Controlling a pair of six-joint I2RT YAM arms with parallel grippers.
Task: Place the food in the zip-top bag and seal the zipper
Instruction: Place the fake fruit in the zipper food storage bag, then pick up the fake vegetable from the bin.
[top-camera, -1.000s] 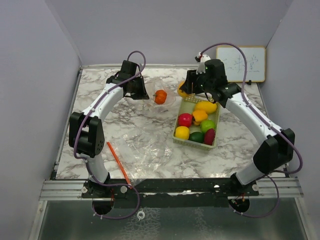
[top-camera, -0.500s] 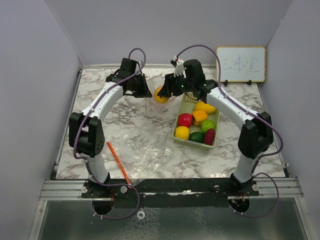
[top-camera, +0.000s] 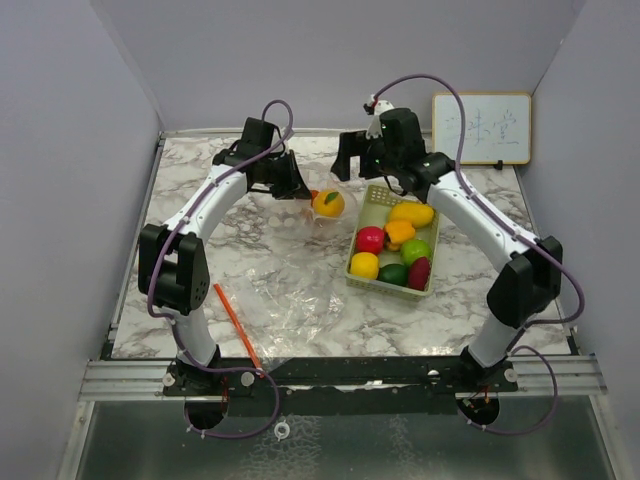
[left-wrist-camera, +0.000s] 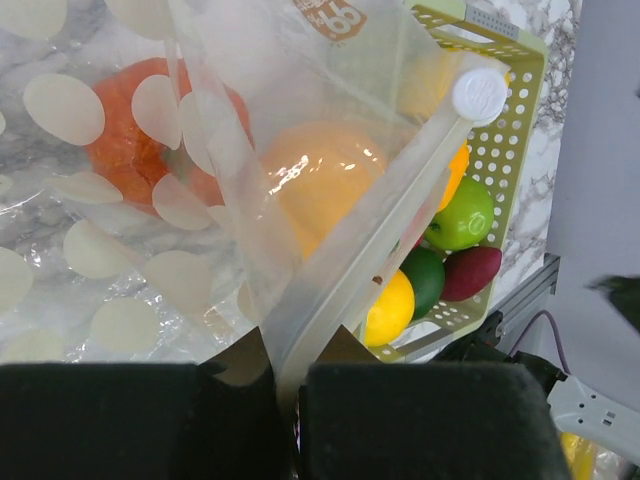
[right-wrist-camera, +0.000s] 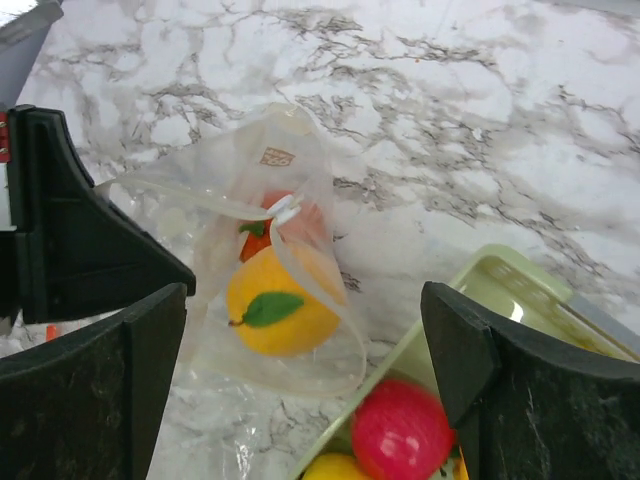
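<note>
A yellow fruit (top-camera: 328, 203) with a green leaf lies inside the clear bag (right-wrist-camera: 262, 160) on the counter (top-camera: 470, 290), with an orange fruit (left-wrist-camera: 128, 135) just behind it in the same bag. The left end effector (left-wrist-camera: 290, 372) is clamped together on the bag's zipper edge and holds the mouth up (a white round tab (left-wrist-camera: 479, 93) sits at the strip's far end). The right end effector (top-camera: 345, 160) hangs above the bag, fingers wide apart with nothing between them, and the yellow fruit lies below the gap. The basket (top-camera: 388, 288) stands just right of the bag and holds the other food (top-camera: 370, 239): red, yellow, orange, green and dark red. Bare counter lies behind the bag toward the back wall and off to the left. Loose clear plastic spreads toward the near edge, where an orange strip (top-camera: 235, 325) lies by the left arm.
</note>
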